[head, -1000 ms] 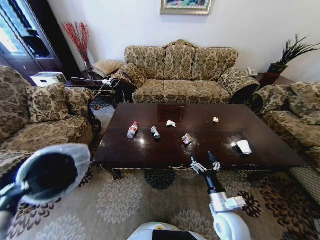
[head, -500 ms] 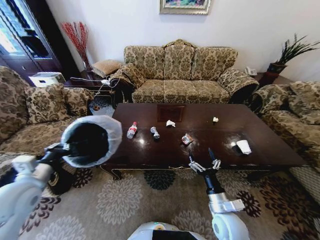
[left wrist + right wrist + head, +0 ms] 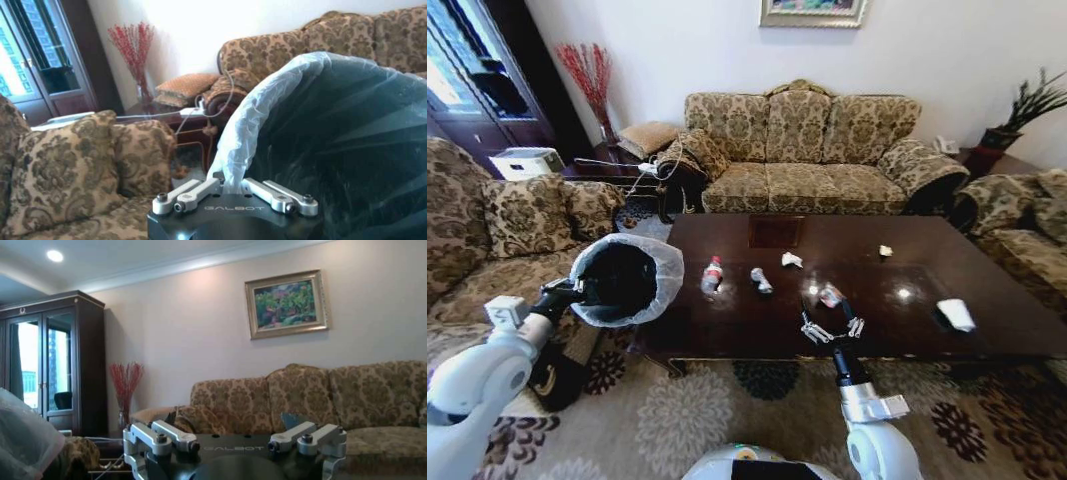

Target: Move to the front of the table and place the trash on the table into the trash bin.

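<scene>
The robot stands at the front of the coffee table [image 3: 927,290], still shifting along it, and the picking step has not begun. The left gripper [image 3: 577,291] is clamped on the rim of the trash bin [image 3: 627,280], holding it tilted at about nine o'clock, off the table's left end; the left wrist view shows its fingers [image 3: 193,192] pinched on the bag-lined rim. The right gripper [image 3: 830,325] hovers spread apart over the near table edge, just below a crumpled silvery wrapper [image 3: 830,294]. The red-capped bottle [image 3: 713,274], another wrapper [image 3: 760,281], paper wads [image 3: 792,260] and a white cup [image 3: 954,314] lie scattered on the tabletop. The next move probably calls for moving further left along the table. Compared with a second ago, the bin has swung in from the lower left toward the table, and the whole view has shifted as the robot moves.
</scene>
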Robot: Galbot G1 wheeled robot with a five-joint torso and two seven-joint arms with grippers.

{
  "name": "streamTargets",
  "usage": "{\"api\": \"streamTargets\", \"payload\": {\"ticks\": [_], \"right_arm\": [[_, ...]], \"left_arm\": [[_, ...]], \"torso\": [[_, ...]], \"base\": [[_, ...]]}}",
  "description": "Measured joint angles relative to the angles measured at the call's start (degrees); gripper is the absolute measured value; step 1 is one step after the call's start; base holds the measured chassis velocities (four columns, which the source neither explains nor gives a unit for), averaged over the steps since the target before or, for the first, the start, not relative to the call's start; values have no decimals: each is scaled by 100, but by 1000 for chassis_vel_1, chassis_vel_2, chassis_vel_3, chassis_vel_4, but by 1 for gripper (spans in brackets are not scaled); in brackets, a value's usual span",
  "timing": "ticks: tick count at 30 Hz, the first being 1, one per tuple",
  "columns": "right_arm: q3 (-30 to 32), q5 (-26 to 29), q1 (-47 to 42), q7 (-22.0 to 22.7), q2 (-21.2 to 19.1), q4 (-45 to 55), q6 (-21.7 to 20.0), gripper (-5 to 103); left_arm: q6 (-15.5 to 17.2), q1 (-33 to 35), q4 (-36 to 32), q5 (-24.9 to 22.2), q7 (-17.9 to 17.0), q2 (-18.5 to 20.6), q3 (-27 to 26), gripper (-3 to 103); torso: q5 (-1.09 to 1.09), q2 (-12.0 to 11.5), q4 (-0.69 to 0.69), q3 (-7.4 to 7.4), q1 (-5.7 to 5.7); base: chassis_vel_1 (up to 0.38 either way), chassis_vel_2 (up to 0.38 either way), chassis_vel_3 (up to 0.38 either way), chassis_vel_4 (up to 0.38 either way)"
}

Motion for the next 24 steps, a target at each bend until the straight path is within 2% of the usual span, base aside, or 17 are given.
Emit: {"api": "streamTargets", "payload": {"ticks": [4,8,11,13,16,24], "right_arm": [[-1,0,0,2,2,-2,0,100],[-1,0,-1,4,1,-2,0,100],[0,-1,-1,7,2,-2,0,100],[-1,0,-1,7,2,-3,0,100],[-1,-1,0,7,3,-2,0,100],[3,0,-3,8,0,-2,0,100]], "left_arm": [[0,3,1,0,0,-1,-7,0],[0,7,2,0,2,-7,-8,0],[-1,10,2,2,3,-11,-15,0],[-2,11,2,2,3,-12,-15,0],[-2,13,6,4,2,-15,-16,0],[-5,17,5,6,9,-20,-18,0]], "torso": [[4,1,0,-2,-3],[-1,1,0,-2,-4],[9,2,1,-2,-5],[2,2,0,-2,-4],[-6,1,0,0,2],[7,2,0,-2,-6]], "base": [[147,337,-144,-335],[124,285,-126,-264],[129,302,-135,-302],[70,236,-131,-212],[52,138,-70,-164],[12,4,0,-4]]}}
